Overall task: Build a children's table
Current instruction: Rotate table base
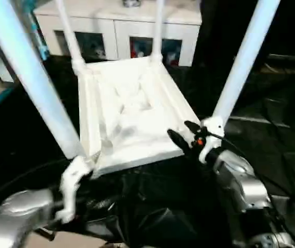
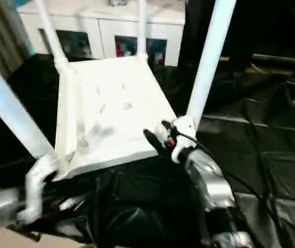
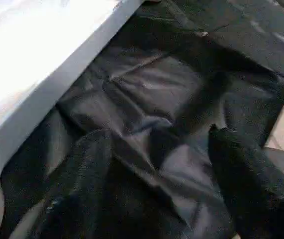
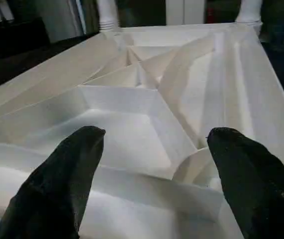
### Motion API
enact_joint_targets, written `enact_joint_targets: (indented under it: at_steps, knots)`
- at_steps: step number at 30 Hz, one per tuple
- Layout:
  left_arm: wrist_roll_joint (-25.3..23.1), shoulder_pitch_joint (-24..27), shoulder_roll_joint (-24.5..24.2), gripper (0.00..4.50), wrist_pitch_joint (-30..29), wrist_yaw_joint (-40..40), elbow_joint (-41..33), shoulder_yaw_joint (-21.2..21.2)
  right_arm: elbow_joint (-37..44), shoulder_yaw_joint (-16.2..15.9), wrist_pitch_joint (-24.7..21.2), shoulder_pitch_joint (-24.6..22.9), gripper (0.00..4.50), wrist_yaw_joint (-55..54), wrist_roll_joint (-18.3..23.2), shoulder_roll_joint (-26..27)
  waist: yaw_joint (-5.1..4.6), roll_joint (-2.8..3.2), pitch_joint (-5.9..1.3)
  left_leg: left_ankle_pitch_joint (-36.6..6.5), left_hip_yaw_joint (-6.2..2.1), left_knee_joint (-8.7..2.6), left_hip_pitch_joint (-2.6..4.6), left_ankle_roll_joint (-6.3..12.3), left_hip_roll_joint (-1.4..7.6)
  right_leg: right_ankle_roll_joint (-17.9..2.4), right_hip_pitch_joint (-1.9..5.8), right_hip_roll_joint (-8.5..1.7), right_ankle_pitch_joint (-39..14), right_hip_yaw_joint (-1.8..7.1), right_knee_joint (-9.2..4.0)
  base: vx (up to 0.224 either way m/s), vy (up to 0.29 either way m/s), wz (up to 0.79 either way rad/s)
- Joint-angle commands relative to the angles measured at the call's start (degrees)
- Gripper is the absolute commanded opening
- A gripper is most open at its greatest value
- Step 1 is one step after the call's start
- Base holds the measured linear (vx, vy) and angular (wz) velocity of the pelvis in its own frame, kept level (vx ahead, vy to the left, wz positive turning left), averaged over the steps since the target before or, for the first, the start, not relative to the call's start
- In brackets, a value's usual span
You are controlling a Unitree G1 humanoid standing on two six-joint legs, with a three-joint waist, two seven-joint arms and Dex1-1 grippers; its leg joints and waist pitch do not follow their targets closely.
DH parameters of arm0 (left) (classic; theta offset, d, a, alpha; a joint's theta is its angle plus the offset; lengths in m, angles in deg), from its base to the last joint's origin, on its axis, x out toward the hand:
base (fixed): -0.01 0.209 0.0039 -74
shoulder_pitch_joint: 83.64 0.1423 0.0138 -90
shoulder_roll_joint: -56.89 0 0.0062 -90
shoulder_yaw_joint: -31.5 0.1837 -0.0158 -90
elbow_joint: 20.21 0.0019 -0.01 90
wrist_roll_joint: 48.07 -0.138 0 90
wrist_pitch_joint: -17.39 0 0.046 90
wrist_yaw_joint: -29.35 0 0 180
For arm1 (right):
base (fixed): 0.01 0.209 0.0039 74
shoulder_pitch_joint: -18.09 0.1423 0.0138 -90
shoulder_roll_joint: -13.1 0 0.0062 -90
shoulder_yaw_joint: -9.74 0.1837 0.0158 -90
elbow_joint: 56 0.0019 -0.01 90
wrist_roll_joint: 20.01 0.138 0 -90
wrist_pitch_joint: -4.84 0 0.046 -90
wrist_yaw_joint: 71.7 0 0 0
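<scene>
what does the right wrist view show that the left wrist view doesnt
Right wrist view: the children's table upside down, its ribbed underside facing up, two far legs rising from corner sockets, and the right gripper with fingers apart.
Left wrist view: crumpled black cover of the work table, with the left gripper spread over it, holding nothing.
Both: some white table plastic and two black fingers.

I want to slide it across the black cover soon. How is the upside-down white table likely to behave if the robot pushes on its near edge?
The children's table probably stays stiff: its underside shows crossing ribs. It likely feels light, being hollow plastic. Lying flat on its top with four legs pointing up, it should slide rather than tip, though the wrinkled black cover may bunch and drag.
</scene>
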Motion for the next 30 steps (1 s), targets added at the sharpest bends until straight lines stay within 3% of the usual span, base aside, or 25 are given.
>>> enact_joint_targets:
  at_steps: [1,2,5,8,9,10,12,14,15,18,19,21,22,23,25,26,27,29,30]
  knots:
    - [2.91,2.20,-3.06,3.85,-1.71,3.24,-2.53,-2.95,-1.99,1.55,1.74,1.71,3.79,-1.64,-0.83,-0.16,-0.08,0.23,-2.40,-20.05,-1.21,-5.86,1.68,-1.42,2.49,-9.98,0.62,-0.90,-17.24,1.67,-4.02,0.000,0.000,0.00]
    - [3.52,2.98,-3.95,3.95,-2.00,3.87,-2.81,-3.78,-2.41,1.64,2.13,1.96,3.79,-1.92,-1.06,-0.30,-0.19,0.31,-2.42,-20.05,-1.31,-5.88,1.45,-1.48,2.39,-10.23,0.86,-0.92,-16.70,1.70,-3.84,0.000,0.000,0.00]
    - [4.97,4.14,-5.78,4.04,-3.23,4.21,-3.17,-5.15,-3.26,1.87,2.89,2.41,3.79,-2.14,-1.15,-0.53,-0.17,0.40,-2.25,-20.41,-1.16,-5.92,1.73,-1.66,2.35,-10.17,0.70,-0.66,-16.06,1.78,-3.86,0.000,0.000,0.00]
    - [7.04,6.62,-9.59,4.28,-0.62,7.41,-0.65,-11.62,-4.54,3.48,4.62,3.10,3.79,-2.68,-0.61,-1.16,-0.29,0.37,-2.22,-20.99,-1.23,-5.98,1.57,-1.83,2.25,-9.92,0.85,-0.70,-16.46,1.76,-3.87,0.000,0.000,0.00]
    - [7.83,6.16,-9.06,4.36,2.07,7.52,0.75,-15.47,-3.95,3.94,4.48,2.84,3.79,-2.19,-0.01,-1.52,-0.35,0.23,-2.11,-21.22,-1.19,-5.95,1.59,-1.68,2.21,-9.85,0.87,-0.67,-16.83,1.82,-4.05,0.000,0.000,0.00]
    - [7.84,6.15,-9.06,4.41,2.10,7.52,0.76,-15.51,-3.95,3.94,4.48,2.84,3.79,-2.19,0.00,-1.52,-0.23,0.33,-2.20,-21.17,-1.20,-5.92,1.79,-1.81,2.26,-9.90,0.85,-0.72,-16.67,1.82,-4.05,0.000,0.000,0.00]
    - [8.55,4.30,-8.06,4.46,6.50,7.18,1.63,-17.99,-1.87,3.30,3.34,1.76,3.79,0.09,0.89,-2.00,-0.11,-0.10,-2.08,-21.16,-1.25,-6.01,1.77,-1.63,2.38,-10.04,0.90,-0.66,-15.96,1.81,-4.00,0.000,0.000,0.00]
    - [11.50,1.82,-6.34,4.46,6.54,6.36,1.17,-19.19,0.09,2.33,2.79,0.36,3.79,1.12,0.76,-2.36,0.17,0.22,-2.35,-20.50,-1.24,-5.99,1.99,-1.98,2.46,-10.33,0.98,-0.73,-14.31,1.87,-3.65,0.000,0.000,0.00]
    - [14.11,-0.79,-4.16,4.46,5.91,5.05,0.28,-19.10,2.58,1.57,1.47,-1.40,3.79,1.73,0.88,-2.66,0.20,0.05,-2.41,-19.96,-1.19,-5.98,1.91,-2.08,2.44,-10.65,1.12,-0.67,-13.09,1.83,-3.54,0.000,0.000,0.00]
    - [15.52,-4.04,-2.39,4.46,6.77,3.04,0.53,-17.04,4.75,0.64,-0.48,-3.22,3.79,1.08,-0.23,-3.60,0.22,-0.22,-2.64,-17.05,-1.16,-5.79,1.52,-1.36,2.35,-11.12,1.74,-0.82,-10.52,1.80,-3.25,0.000,0.000,0.00]
    - [15.54,-5.36,-1.65,4.46,6.98,2.67,1.08,-16.34,5.29,0.48,-0.80,-3.77,3.79,0.43,-1.17,-3.97,0.51,0.30,-2.74,-16.92,-1.11,-5.61,1.91,-1.45,2.31,-11.40,1.47,-0.82,-10.32,1.81,-3.23,0.000,0.000,0.00]
    - [15.54,-5.36,-1.65,4.46,6.98,2.67,1.08,-16.34,5.29,0.48,-0.80,-3.77,3.79,0.43,-1.17,-3.97,0.26,-0.21,-2.78,-15.96,-1.05,-5.49,1.42,-1.02,2.17,-11.75,1.84,-0.84,-9.63,1.76,-3.13,0.000,0.000,0.00]
    - [15.09,-8.46,0.17,4.46,7.85,2.13,2.56,-14.00,8.83,0.39,-2.06,-6.62,3.79,0.32,-1.16,-4.61,0.23,-0.18,-2.78,-15.79,-1.10,-5.49,1.33,-0.89,2.18,-11.66,1.93,-0.93,-9.82,1.77,-3.14,0.000,0.000,0.00]
    - [15.09,-8.46,0.17,4.46,7.85,2.13,2.56,-14.00,8.83,0.39,-2.06,-6.62,3.79,0.32,-1.16,-4.61,0.51,0.21,-2.90,-15.90,-0.97,-5.37,1.92,-1.13,2.27,-11.23,1.68,-0.84,-10.29,1.83,-3.42,0.000,0.000,0.00]
    - [16.39,-12.55,2.87,4.46,6.93,1.46,3.53,-11.10,12.58,0.44,-4.48,-10.45,3.79,-0.64,-1.69,-5.23,0.67,1.00,-3.03,-15.50,-1.01,-5.30,1.92,-1.56,2.20,-11.63,1.78,-0.71,-8.29,1.75,-3.17,0.000,0.000,0.00]
    - [16.88,-13.26,3.30,4.46,6.49,1.16,3.57,-10.51,13.07,0.47,-5.04,-11.12,3.79,-1.19,-1.93,-5.35,0.64,0.68,-2.95,-15.56,-0.96,-5.31,1.93,-1.61,2.22,-11.63,1.75,-0.64,-7.98,1.76,-3.30,0.000,0.000,0.00]
    - [16.75,-14.32,3.64,4.46,6.34,0.88,4.12,-9.30,13.01,0.87,-5.62,-11.57,3.79,-2.78,-2.42,-5.25,0.72,0.93,-3.14,-15.20,-1.16,-5.27,1.57,-1.72,2.05,-12.14,2.18,-0.79,-7.18,1.60,-3.00,0.000,0.000,0.00]
    - [16.43,-14.81,3.71,4.46,6.49,0.71,4.50,-8.53,12.92,1.19,-5.93,-11.72,3.79,-3.84,-2.64,-5.15,0.37,0.41,-3.06,-15.18,-1.18,-5.28,1.28,-1.46,1.95,-12.16,2.37,-0.78,-7.82,1.54,-3.05,0.000,0.000,0.00]
    - [14.41,-16.26,4.14,4.46,7.28,0.46,6.06,-5.74,11.58,2.61,-5.78,-11.44,3.79,-7.43,-3.65,-4.62,0.31,0.72,-3.08,-15.29,-1.26,-5.29,1.28,-1.45,1.96,-12.08,2.42,-0.88,-8.43,1.52,-3.02,0.000,0.000,0.00]
